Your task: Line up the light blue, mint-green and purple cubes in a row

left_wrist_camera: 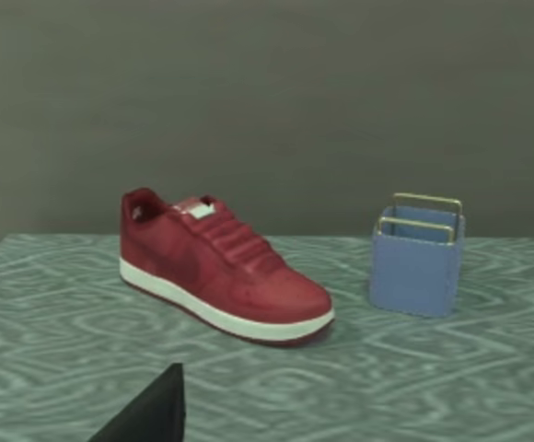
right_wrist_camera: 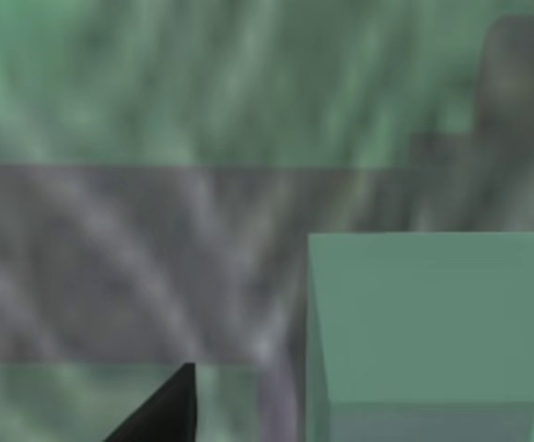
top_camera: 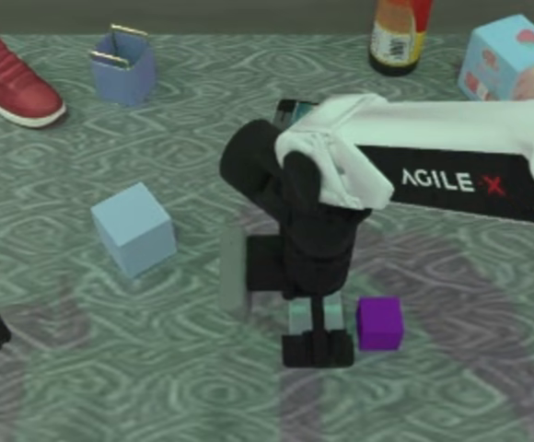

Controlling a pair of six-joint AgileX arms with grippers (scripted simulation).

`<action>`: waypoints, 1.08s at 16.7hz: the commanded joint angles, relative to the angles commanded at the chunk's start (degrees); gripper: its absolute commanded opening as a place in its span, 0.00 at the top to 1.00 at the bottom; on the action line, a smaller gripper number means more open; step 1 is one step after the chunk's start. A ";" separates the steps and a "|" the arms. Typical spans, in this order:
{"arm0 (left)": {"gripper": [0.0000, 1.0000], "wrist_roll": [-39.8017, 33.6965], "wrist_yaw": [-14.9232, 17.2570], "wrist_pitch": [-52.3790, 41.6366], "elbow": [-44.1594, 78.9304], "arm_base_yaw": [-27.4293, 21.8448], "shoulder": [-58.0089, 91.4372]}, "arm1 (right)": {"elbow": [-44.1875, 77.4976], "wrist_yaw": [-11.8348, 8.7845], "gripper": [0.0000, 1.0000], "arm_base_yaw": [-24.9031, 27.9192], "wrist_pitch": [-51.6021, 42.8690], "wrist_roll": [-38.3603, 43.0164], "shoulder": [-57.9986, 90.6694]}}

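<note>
Top view: mint-green cube [top_camera: 300, 318] seemingly under right claw [top_camera: 318, 348].

The surface [top_camera: 451, 387] is covered in a grey-green swirl-patterned cloth. At its far edge rest a red sneaker with a white sole [top_camera: 9, 81], a small blue open-topped box with brass-coloured handles [top_camera: 123, 66], an orange bottle with a red cap [top_camera: 399, 35] and a pale blue carton with pink print [top_camera: 510, 59]. Nearer the middle a light blue cube [top_camera: 133, 228] sits left of centre, while a purple cube [top_camera: 379, 323] and a mint-green cube [right_wrist_camera: 433, 322] lie close together, well apart from it.
</note>
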 joint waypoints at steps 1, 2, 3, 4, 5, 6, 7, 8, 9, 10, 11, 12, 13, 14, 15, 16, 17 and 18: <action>0.00 0.00 0.00 0.00 0.00 0.00 0.00 | 0.19 0.00 0.00 0.02 -0.19 -0.02 -0.02; 0.00 0.00 0.00 0.00 0.00 0.00 0.00 | 0.97 0.03 0.00 0.11 -0.98 -0.11 -0.16; 0.00 0.00 0.00 0.00 0.00 0.00 0.00 | 2.18 0.05 0.00 0.23 -2.36 -0.22 -0.51; 0.00 0.00 0.00 0.00 0.00 0.00 0.00 | 3.62 0.05 0.00 0.31 -4.35 -0.30 -0.97; 0.00 0.00 0.00 0.00 0.00 0.00 0.00 | 5.16 0.01 0.00 0.35 -6.81 -0.32 -1.47; 0.00 0.00 0.00 0.00 0.00 0.00 0.00 | 6.74 -0.03 0.00 0.33 -9.36 -0.29 -1.99; 0.00 0.00 0.00 0.00 0.00 0.00 0.00 | 8.25 -0.06 0.00 0.32 -11.49 -0.28 -2.51; 0.00 0.00 0.00 0.00 0.00 0.00 0.00 | 9.49 -0.06 0.00 0.33 -13.01 -0.28 -3.02; 0.00 0.00 0.00 0.00 0.00 0.00 0.00 | 10.30 -0.04 0.00 0.34 -13.93 -0.28 -3.46; 0.00 0.00 0.00 0.00 0.00 0.00 0.00 | 10.57 -0.03 0.00 0.34 -14.23 -0.28 -3.66; 0.00 0.00 0.00 0.00 0.00 0.00 0.00 | 10.57 -0.03 0.00 0.34 -14.23 -0.28 -3.66; 0.00 0.00 0.00 0.00 0.00 0.00 0.00 | 10.57 -0.03 0.00 0.34 -14.23 -0.28 -3.66; 0.00 0.00 0.00 0.00 0.00 0.00 0.00 | 10.45 -0.03 0.00 0.15 -14.10 -0.28 -3.46; 0.00 0.00 0.00 0.00 0.00 0.00 0.00 | 10.45 -0.03 0.00 0.15 -14.10 -0.28 -3.46; 0.00 0.21 0.04 -0.40 0.53 -0.14 0.53 | 10.01 -0.11 0.00 -0.14 -13.67 -0.07 -4.01; 0.00 0.65 0.10 -1.24 1.66 -0.43 1.66 | 9.09 -0.26 0.00 -0.73 -12.80 0.35 -5.15; 0.00 1.31 0.17 -2.50 3.39 -0.82 3.40 | 7.70 -0.46 0.00 -1.58 -11.51 0.97 -6.89; 0.00 2.17 0.22 -4.14 5.73 -1.29 5.75 | 5.89 -0.70 0.00 -2.67 -9.83 1.77 -9.21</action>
